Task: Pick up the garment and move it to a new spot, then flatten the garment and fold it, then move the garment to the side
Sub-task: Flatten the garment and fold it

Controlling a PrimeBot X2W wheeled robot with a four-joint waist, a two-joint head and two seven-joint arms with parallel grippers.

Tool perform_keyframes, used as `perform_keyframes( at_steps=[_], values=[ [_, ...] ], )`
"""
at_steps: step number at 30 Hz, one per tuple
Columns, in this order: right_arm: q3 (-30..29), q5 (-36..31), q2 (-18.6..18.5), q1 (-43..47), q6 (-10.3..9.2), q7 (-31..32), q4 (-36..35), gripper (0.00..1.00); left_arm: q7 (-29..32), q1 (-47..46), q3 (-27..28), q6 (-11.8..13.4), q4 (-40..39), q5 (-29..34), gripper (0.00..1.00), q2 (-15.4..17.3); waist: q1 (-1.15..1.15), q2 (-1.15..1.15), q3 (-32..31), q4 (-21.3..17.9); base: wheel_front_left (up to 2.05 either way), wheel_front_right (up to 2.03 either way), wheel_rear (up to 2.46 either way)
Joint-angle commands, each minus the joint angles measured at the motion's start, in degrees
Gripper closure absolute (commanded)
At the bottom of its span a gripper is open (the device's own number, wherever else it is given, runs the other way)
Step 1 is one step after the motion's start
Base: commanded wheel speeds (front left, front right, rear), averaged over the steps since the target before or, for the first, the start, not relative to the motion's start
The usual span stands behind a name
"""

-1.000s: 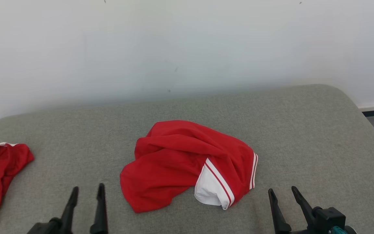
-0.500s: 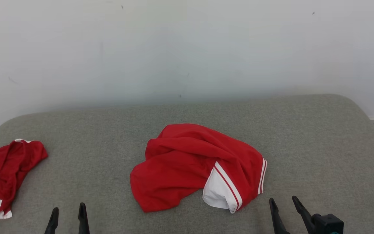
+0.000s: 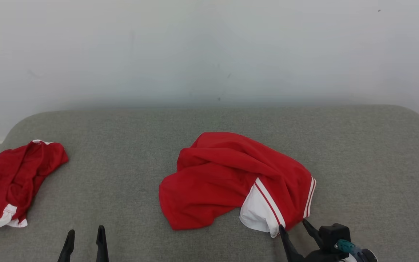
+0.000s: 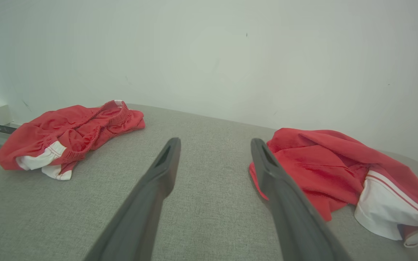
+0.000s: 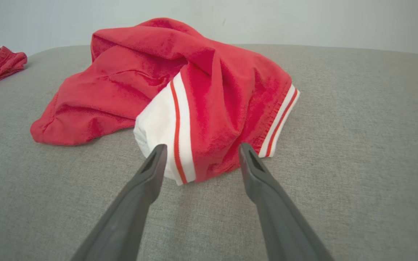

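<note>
Right wrist view — gripper (image 5: pixel 200 146) spread, tips at garment (image 5: pixel 209 83) hem.

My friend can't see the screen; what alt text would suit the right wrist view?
A crumpled red garment with white striped trim lies on a grey padded surface, at the tips of the open right gripper. A second red garment lies at the upper left, before a pale wall.

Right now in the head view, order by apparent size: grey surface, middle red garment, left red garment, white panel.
1. grey surface
2. middle red garment
3. left red garment, which reaches the picture's edge, so it is possibly larger
4. white panel
</note>
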Motion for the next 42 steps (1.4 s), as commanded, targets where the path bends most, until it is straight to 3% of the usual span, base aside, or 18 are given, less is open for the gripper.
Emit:
perform_keyframes(
  at_steps=[1, 13, 14, 15, 16, 22, 27, 32, 37, 42],
  values=[
    [0.3, 0.3, -0.1, -0.7, -0.13, 0.0, 0.7, 0.00, 0.0, -0.6, -0.1, 0.0, 0.0, 0.4, 0.00, 0.0, 0.00, 0.00, 0.8, 0.9, 0.00, 0.00, 0.00],
    [-0.5, -3.3, -0.1, -6.4, -0.13, -3.5, 13.5, 0.00, 0.0, -1.0, -2.2, 0.4, 0.4, -0.3, 0.00, -0.1, 0.00, 0.00, 1.9, 4.3, 0.00, 0.00, 0.00],
    [-0.8, -3.8, -0.1, -6.8, -0.13, -4.1, 14.2, 0.25, 0.0, -0.9, -2.2, 0.5, 0.3, -0.3, 0.00, -0.1, 0.00, 0.00, 1.9, 4.4, 0.00, 0.00, 0.00],
    [-1.3, -4.3, -0.1, -7.2, -0.13, -4.7, 14.8, 0.58, 0.0, -0.9, -2.3, 0.6, 0.2, -0.3, 0.00, -0.1, 0.00, 0.00, 1.9, 4.5, 0.00, 0.00, 0.00],
    [-1.9, -4.8, -0.1, -7.6, -0.13, -5.4, 15.4, 1.00, 0.0, -0.8, -2.3, 0.6, 0.1, -0.3, 0.00, -0.1, 0.00, 0.00, 1.9, 4.5, 0.00, 0.00, 0.00],
    [-7.7, -8.8, -0.1, -10.0, -0.13, -8.3, 16.3, 1.00, 0.0, 0.2, -2.4, 1.2, -0.3, -0.5, 0.00, -0.1, 0.00, 0.00, 1.4, 3.6, 0.00, 0.00, 0.00],
    [-14.6, -15.7, -1.8, -11.4, -0.13, -8.7, 11.8, 1.00, 0.0, 0.5, -2.7, 1.8, -0.5, -1.1, 0.00, -0.1, 0.00, 0.00, 1.0, 1.8, 0.00, 0.00, 0.00],
    [-17.2, -18.8, -4.1, -11.0, -0.13, -5.9, 7.0, 1.00, 0.0, 0.8, -2.7, 2.4, -0.6, -1.7, 0.00, -0.1, 0.00, 0.00, 0.7, 0.0, 0.00, 0.00, 0.00],
    [-18.4, -18.6, -5.8, -8.4, -0.13, -1.4, 1.9, 1.00, 0.0, 0.4, -3.4, 2.7, -0.5, -2.1, 0.00, -0.1, 0.00, 0.00, 0.7, -1.3, 0.00, 0.00, 0.00],
    [-17.8, -15.6, -5.2, -4.1, -0.13, 1.7, -6.5, 1.00, 0.0, 0.5, -3.4, 2.8, -0.6, -2.2, 0.00, -0.1, 0.00, 0.00, 0.6, -1.9, 0.00, 0.00, 0.00]
  ],
)
